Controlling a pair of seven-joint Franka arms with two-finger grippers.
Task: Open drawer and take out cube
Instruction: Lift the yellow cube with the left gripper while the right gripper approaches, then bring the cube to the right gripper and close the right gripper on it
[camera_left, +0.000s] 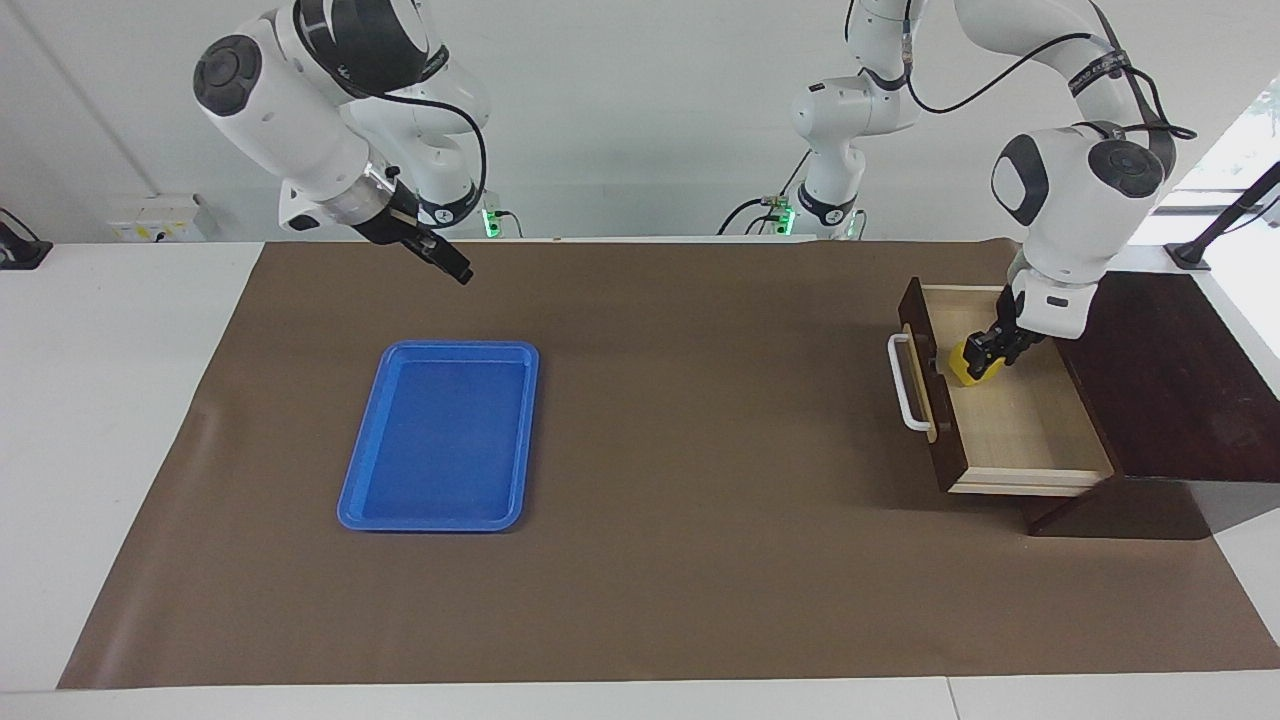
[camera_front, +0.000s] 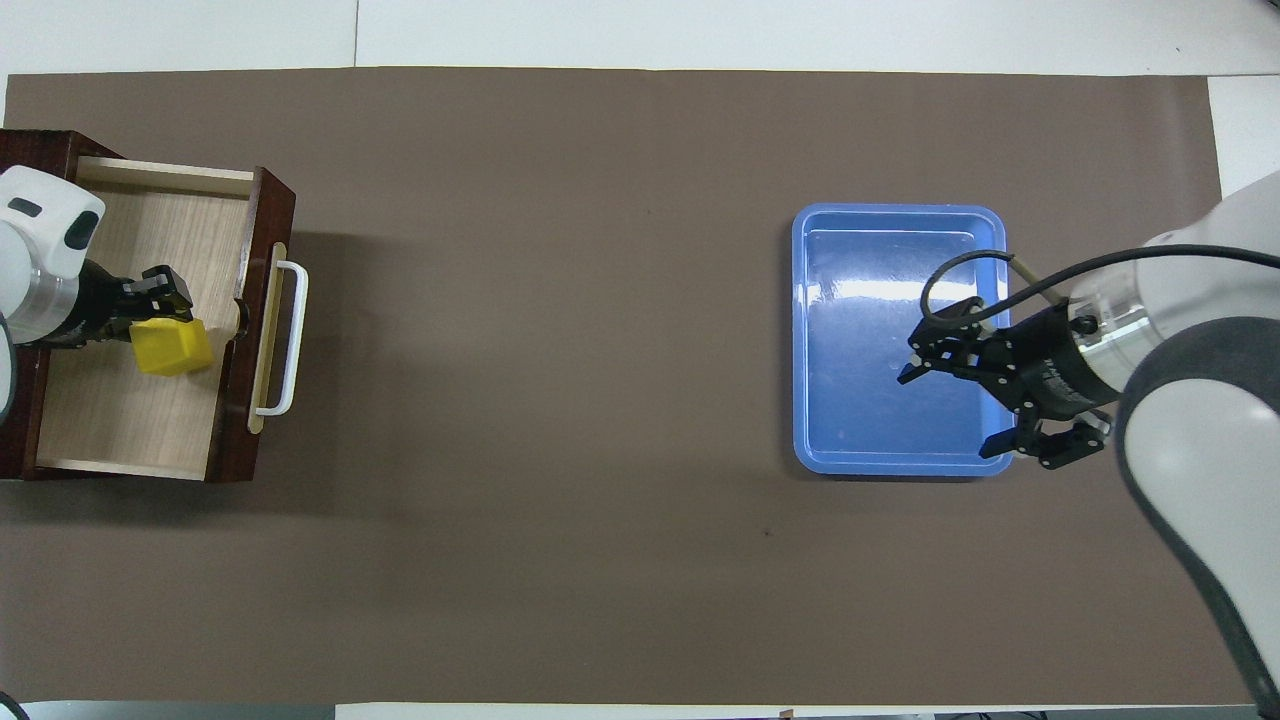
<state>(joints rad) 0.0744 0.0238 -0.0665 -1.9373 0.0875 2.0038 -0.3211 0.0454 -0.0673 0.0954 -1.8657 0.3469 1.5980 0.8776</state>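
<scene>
The left gripper (camera_left: 985, 362) is pinching the cube (camera_front: 173, 346) in the drawer (camera_left: 1010, 440). From overhead, the right gripper (camera_front: 975, 410) is showing open fingers above the tray (camera_front: 815, 330).

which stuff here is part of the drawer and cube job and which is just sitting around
Part of the job:
- drawer, pulled open
- cube, in the drawer
- left gripper, down in the drawer at the cube
- right gripper, moving to meet the left one for the cube, jaws open

Just lying about:
- blue tray, toward the right arm's end
</scene>
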